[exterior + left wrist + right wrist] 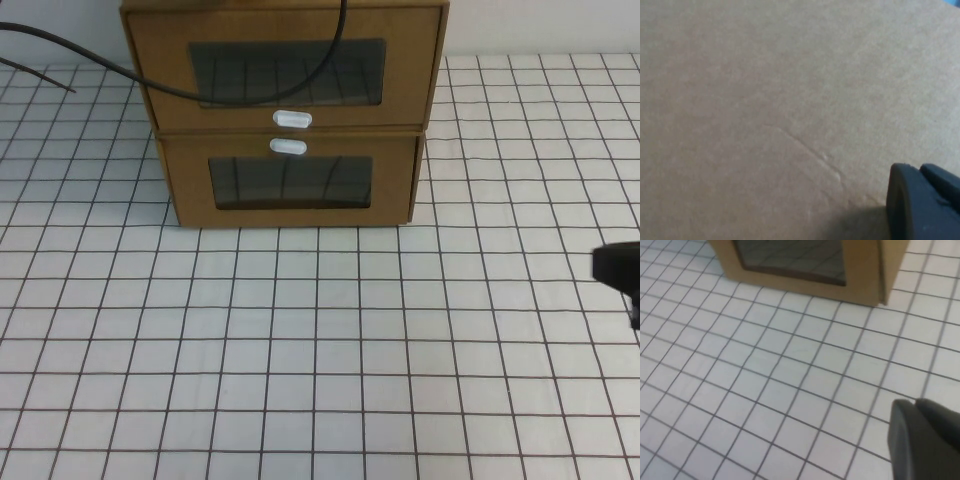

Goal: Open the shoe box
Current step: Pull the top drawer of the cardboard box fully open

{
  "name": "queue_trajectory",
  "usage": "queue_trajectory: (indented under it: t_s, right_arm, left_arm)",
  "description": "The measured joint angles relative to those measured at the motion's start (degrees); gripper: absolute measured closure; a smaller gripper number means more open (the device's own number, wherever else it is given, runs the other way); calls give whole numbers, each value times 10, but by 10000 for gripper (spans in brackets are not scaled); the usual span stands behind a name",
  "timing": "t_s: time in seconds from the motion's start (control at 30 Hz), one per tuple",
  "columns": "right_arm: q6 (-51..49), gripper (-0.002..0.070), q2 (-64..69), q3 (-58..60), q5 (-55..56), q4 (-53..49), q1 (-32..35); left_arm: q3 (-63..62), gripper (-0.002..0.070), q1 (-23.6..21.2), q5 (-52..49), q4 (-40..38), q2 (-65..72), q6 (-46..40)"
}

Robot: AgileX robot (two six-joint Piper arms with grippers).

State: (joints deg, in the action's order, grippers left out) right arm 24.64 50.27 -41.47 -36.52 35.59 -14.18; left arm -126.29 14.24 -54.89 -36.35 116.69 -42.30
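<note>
While the shoe box [290,120] sits shut at the far middle of the desk [300,350], the right gripper [618,268] hangs at the right edge, pressed together and empty. It's the approach step, I'd say, and next comes reaching a white handle [292,119] and pulling. The left gripper [922,202], outside the high view, is close over plain cardboard; apart or together, I cannot tell.
</note>
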Motion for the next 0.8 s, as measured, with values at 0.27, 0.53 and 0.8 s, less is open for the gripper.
queue_trajectory:
  t_s: [0.27,0.53,0.8]
  right_arm:
    - [-47,689,185,-153,6,-99,-157]
    - [-207,689,326,-272,6,-393,-317]
    - [-394,689,407,-291,29,-796,-415]
  left_arm:
    - [0,677,0,0,0,0,0]
    - [-1,677,0,-1,0,0,6]
    - [-1,677,0,-2,0,0,17]
